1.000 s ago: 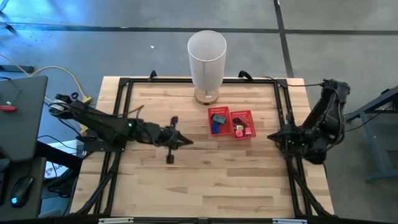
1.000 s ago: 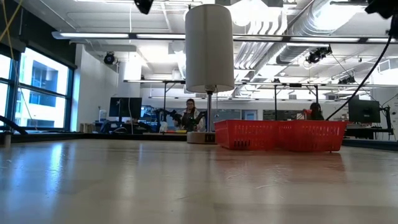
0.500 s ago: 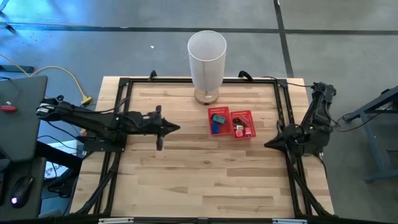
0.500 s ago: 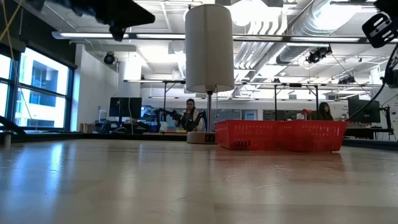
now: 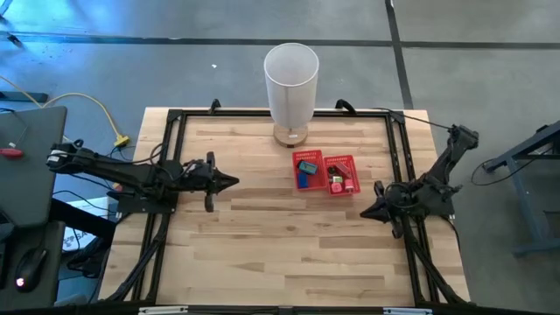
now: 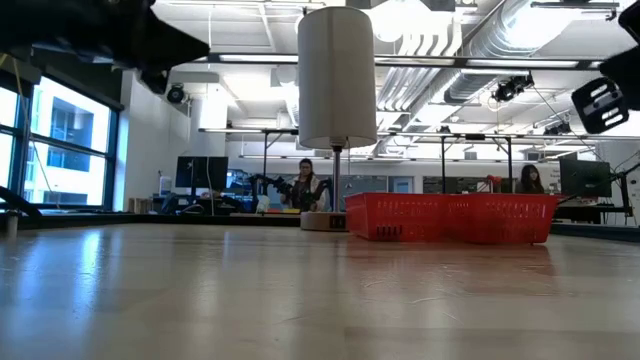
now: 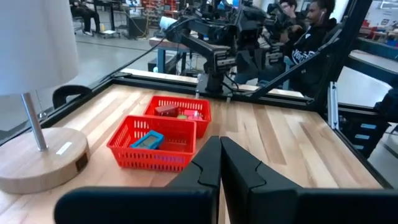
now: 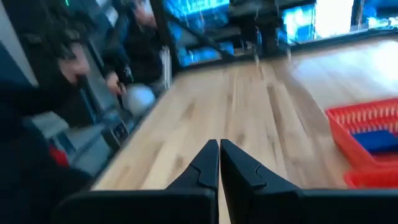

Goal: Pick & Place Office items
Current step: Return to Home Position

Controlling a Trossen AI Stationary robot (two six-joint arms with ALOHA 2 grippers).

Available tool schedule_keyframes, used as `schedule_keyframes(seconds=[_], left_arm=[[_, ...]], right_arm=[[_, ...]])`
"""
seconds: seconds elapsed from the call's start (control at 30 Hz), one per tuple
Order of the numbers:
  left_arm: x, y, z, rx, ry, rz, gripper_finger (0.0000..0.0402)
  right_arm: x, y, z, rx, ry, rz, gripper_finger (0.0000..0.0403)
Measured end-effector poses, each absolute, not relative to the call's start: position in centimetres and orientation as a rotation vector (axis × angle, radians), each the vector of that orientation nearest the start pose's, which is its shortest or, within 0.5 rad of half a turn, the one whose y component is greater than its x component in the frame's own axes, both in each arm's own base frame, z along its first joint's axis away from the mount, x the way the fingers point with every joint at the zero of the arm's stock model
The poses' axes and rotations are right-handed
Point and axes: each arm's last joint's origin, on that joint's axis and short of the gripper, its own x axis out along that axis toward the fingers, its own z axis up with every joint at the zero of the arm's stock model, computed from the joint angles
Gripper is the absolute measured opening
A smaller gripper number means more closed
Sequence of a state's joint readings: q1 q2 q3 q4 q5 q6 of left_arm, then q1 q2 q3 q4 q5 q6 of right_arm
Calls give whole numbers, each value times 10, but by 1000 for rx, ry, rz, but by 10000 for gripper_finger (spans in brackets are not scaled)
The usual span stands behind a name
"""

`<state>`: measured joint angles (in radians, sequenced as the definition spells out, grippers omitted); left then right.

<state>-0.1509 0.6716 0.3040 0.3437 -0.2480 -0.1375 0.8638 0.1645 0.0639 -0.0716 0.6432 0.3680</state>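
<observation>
The office items lie inside the two red mesh baskets (image 5: 325, 173) right of the table's middle: a teal and blue piece (image 5: 304, 168) in the left basket, red and pink pieces (image 5: 341, 181) in the right one. The left wrist view shows the teal piece (image 7: 147, 139). My left gripper (image 5: 233, 182) hovers shut over the table's left part, pointing right at the baskets. My right gripper (image 5: 364, 212) hovers shut near the right edge, pointing left. Both are empty.
A tall white cylinder lamp (image 5: 290, 92) stands on a round wooden base (image 7: 37, 158) at the far edge, just behind the baskets. A black frame (image 5: 398, 149) borders the table. People sit at desks in the room beyond (image 6: 305, 185). Bare wood stretches across the near half.
My left arm has drawn back toward the table's left edge, away from the baskets, staying shut. My right arm has lowered and swung its gripper slightly toward the near edge and inward. Nothing in the baskets has moved.
</observation>
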Motion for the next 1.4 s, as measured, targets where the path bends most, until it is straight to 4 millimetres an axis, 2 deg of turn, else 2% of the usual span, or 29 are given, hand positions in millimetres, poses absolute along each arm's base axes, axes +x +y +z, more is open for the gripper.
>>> schedule_keyframes(seconds=[0.17,0.47,0.73,0.97,1.17,1.4], left_arm=[[152,-14,223,-120,20,96,0],[137,-4,197,-120,51,105,0],[115,5,189,-152,142,143,0],[98,6,192,-173,77,97,0],[96,6,172,-209,-44,109,0],[99,8,167,-210,-17,166,0]], right_arm=[[84,63,162,252,125,282,2],[90,58,156,215,153,230,2],[95,56,151,185,192,153,2],[96,55,149,174,205,139,2],[96,55,149,169,206,141,2],[96,55,149,167,208,141,2]])
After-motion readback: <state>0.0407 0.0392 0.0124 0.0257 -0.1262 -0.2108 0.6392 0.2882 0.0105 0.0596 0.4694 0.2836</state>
